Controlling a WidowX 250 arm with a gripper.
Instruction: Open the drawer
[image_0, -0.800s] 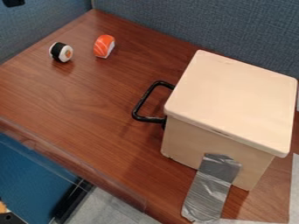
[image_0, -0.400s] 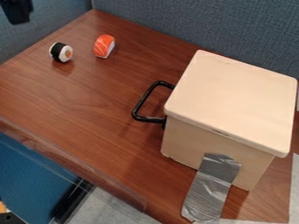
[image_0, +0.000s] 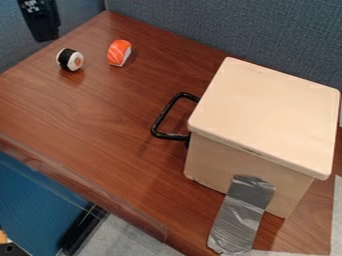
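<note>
Part of the black gripper (image_0: 41, 22) hangs at the upper left, well away from the drawer box and above the two sushi toys' left side. The pale wooden drawer box (image_0: 267, 117) stands at the right. Its black handle (image_0: 162, 118) sticks out from the box's left side, with nothing touching it. The drawer's front faces left and is mostly hidden beneath the lid's edge.
A black-and-white sushi roll (image_0: 70, 59) and an orange sushi piece (image_0: 119, 53) lie at the table's back left. Grey tape (image_0: 242, 215) holds the box to the brown table (image_0: 100, 120). Blue fabric partitions (image_0: 220, 30) border the back and left.
The gripper has come further into view at the upper left, moving down and to the right. The box, handle and sushi toys have stayed in place.
</note>
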